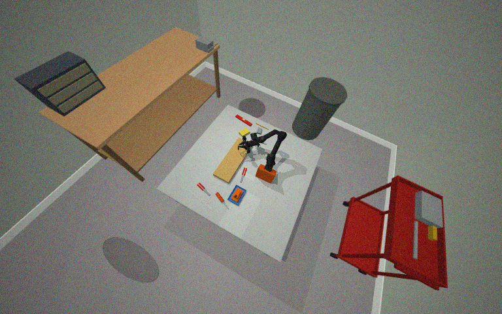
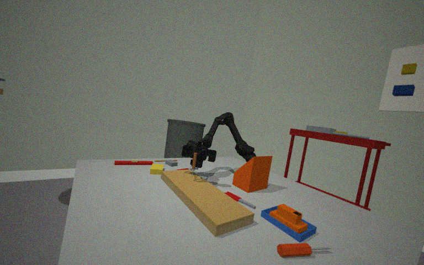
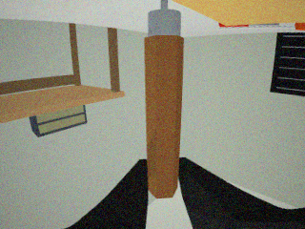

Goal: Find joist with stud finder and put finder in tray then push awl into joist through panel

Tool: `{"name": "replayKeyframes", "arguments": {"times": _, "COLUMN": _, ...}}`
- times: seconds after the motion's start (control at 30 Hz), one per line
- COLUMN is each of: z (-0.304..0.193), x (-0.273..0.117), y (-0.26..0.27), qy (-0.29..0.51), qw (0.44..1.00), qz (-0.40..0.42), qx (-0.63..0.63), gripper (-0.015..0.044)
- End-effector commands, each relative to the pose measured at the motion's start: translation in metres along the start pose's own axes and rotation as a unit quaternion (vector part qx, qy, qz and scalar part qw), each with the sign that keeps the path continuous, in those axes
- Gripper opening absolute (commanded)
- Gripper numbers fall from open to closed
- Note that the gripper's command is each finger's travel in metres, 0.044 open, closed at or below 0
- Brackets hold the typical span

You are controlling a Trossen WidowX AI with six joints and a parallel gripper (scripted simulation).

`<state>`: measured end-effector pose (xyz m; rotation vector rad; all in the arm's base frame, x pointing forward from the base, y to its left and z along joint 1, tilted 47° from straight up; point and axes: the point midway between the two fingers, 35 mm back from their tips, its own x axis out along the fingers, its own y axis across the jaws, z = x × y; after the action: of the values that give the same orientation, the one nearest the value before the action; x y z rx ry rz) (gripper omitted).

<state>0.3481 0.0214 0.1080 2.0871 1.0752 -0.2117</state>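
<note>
My gripper (image 3: 162,165) (image 1: 240,146) is shut on the awl. The awl (image 2: 194,160) (image 3: 164,110) has a brown wooden handle and a grey collar, and stands nearly upright, tip down, at the far end of the floor panel. The floor panel (image 1: 230,164) (image 2: 206,196) (image 3: 267,10) is a long tan board on the table. Whether the awl's tip touches the panel I cannot tell. The orange stud finder (image 1: 238,194) (image 2: 288,216) lies in the blue tray (image 1: 231,200) (image 2: 278,223). The joist is hidden.
A yellow block (image 1: 244,132) (image 2: 157,169) and a red level (image 1: 243,120) (image 2: 133,162) lie beyond the panel. Red-handled tools (image 1: 243,174) (image 1: 202,188) lie on both sides of it. An orange screwdriver (image 1: 219,197) (image 2: 294,249) lies near the tray. The orange block (image 1: 265,173) (image 2: 252,174) is by the arm's base.
</note>
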Motion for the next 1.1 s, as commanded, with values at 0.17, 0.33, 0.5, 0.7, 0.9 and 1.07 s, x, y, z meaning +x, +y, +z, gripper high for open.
{"name": "replayKeyframes", "arguments": {"times": 0.17, "z": 0.009, "x": 0.001, "y": -0.001, "qy": 0.003, "qw": 1.000, "qz": -0.002, "qx": 0.001, "gripper": 0.0000}}
{"name": "replayKeyframes", "arguments": {"times": 0.33, "z": 0.017, "x": 0.001, "y": -0.001, "qy": 0.003, "qw": 1.000, "qz": -0.003, "qx": 0.001, "gripper": 0.0000}}
{"name": "replayKeyframes", "arguments": {"times": 0.5, "z": 0.025, "x": 0.000, "y": -0.001, "qy": 0.003, "qw": 1.000, "qz": -0.003, "qx": 0.001, "gripper": 0.0000}}
{"name": "replayKeyframes", "arguments": {"times": 0.7, "z": 0.035, "x": 0.000, "y": -0.001, "qy": 0.003, "qw": 1.000, "qz": -0.002, "qx": 0.001, "gripper": 0.0000}}
{"name": "replayKeyframes", "arguments": {"times": 0.9, "z": 0.038, "x": 0.000, "y": -0.002, "qy": 0.003, "qw": 1.000, "qz": -0.002, "qx": 0.001, "gripper": 0.0000}}
{"name": "replayKeyframes", "arguments": {"times": 1.07, "z": 0.038, "x": 0.000, "y": -0.002, "qy": 0.003, "qw": 1.000, "qz": -0.002, "qx": 0.001, "gripper": 0.0000}}
